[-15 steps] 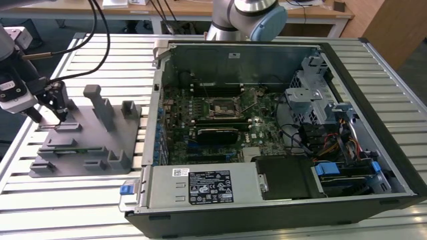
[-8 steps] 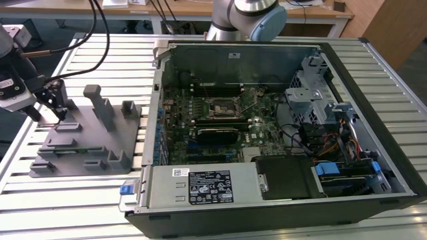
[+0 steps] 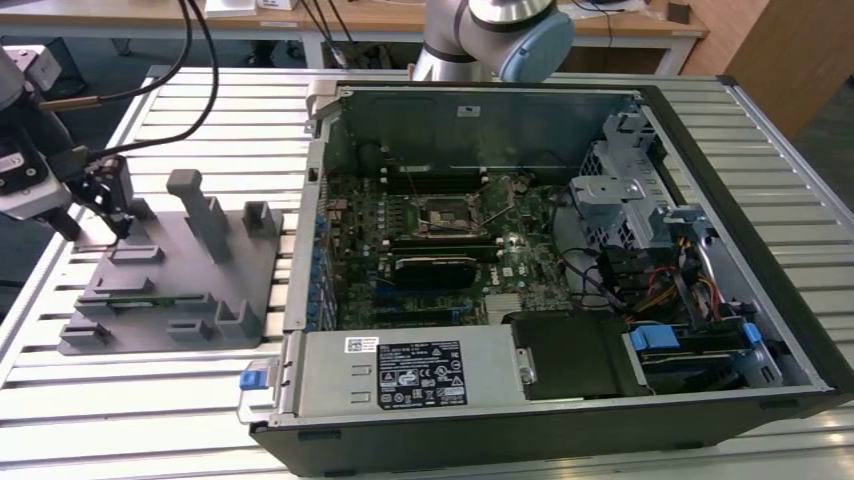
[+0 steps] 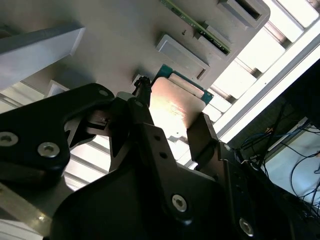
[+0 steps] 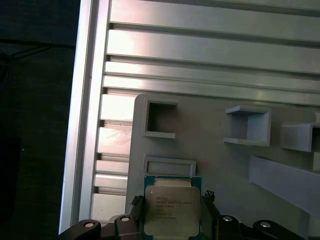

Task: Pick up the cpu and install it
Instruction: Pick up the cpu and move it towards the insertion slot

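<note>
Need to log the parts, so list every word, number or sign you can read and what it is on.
Chip, metal top: several printed lines, too small to read.
Large label on the power supply box: print and symbols, too small to read.
Small white sticker beside it: unreadable.
Sticker on the case wall: unreadable.
Nothing can be quoted.

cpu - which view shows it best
The first wrist view: the cpu turns its silvery top to the camera. The second wrist view shows it slanted, partly behind the gripper. In the exterior view it is too small to tell.
</note>
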